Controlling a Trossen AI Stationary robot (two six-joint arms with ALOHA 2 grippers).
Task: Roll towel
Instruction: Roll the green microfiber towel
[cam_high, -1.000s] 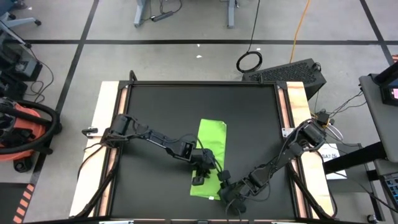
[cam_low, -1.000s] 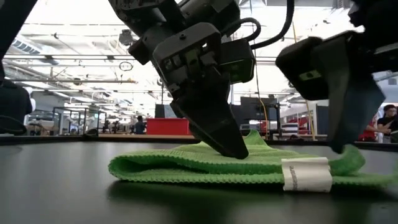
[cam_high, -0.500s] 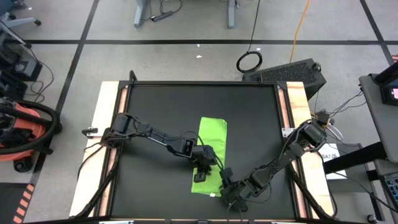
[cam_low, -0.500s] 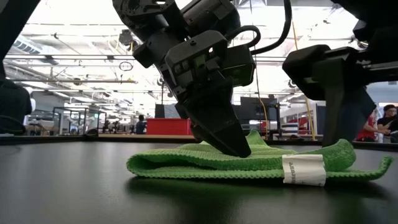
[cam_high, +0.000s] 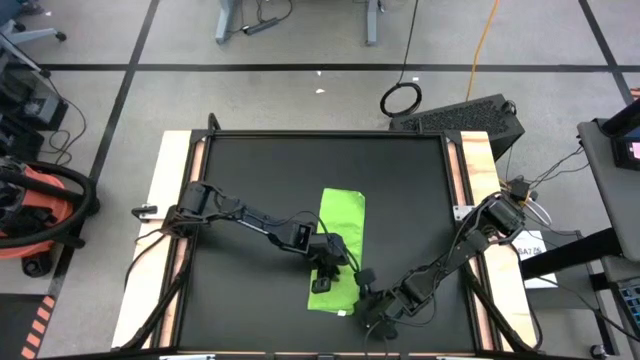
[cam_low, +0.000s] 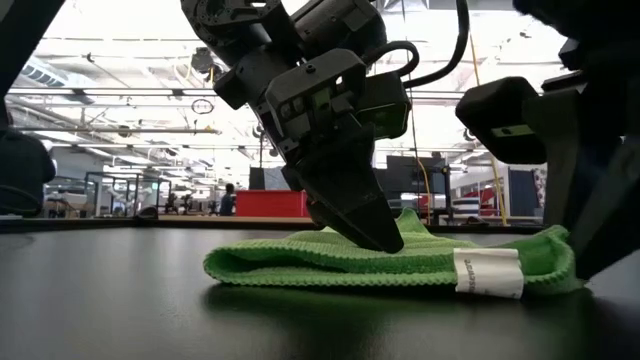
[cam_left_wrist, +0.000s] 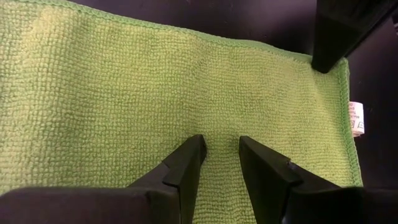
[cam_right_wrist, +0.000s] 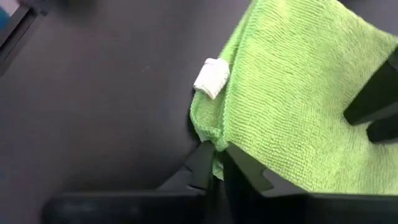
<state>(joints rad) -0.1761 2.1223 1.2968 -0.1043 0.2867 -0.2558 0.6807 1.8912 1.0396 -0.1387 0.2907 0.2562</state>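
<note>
The lime-green towel (cam_high: 338, 245) lies on the black mat (cam_high: 250, 180) as a folded strip running from far to near, with a white label (cam_low: 487, 272) at its near right corner. My left gripper (cam_high: 324, 275) stands on the towel's near half, its fingers a narrow gap apart (cam_left_wrist: 222, 149). My right gripper (cam_high: 360, 297) is shut on the towel's near right corner, beside the label (cam_right_wrist: 211, 76). My left gripper presses both fingertips (cam_left_wrist: 193, 152) down on the towel's top face (cam_left_wrist: 221, 127), a little in from the near end. It comes slanting down from the table's left, and the cloth under it lies flat on the mat. My right gripper pinches the towel's near right corner edge (cam_right_wrist: 208, 134) between its two fingers, coming steeply down from the near right. The corner (cam_low: 555, 250) stands raised off the mat and bunched, and the rest lies flat.
Bare black mat (cam_low: 100, 300) lies on all sides of the towel. Wooden table strips (cam_high: 175, 180) run along the mat's left and right sides. The room with desks and lights shows behind in the low view.
My right gripper has drawn the towel's near right corner, which lay flat on the mat, up and inward, so the near end is now narrower and bunched there. The towel's near left edge has slid slightly toward the right. My left gripper has shifted slightly with it.
</note>
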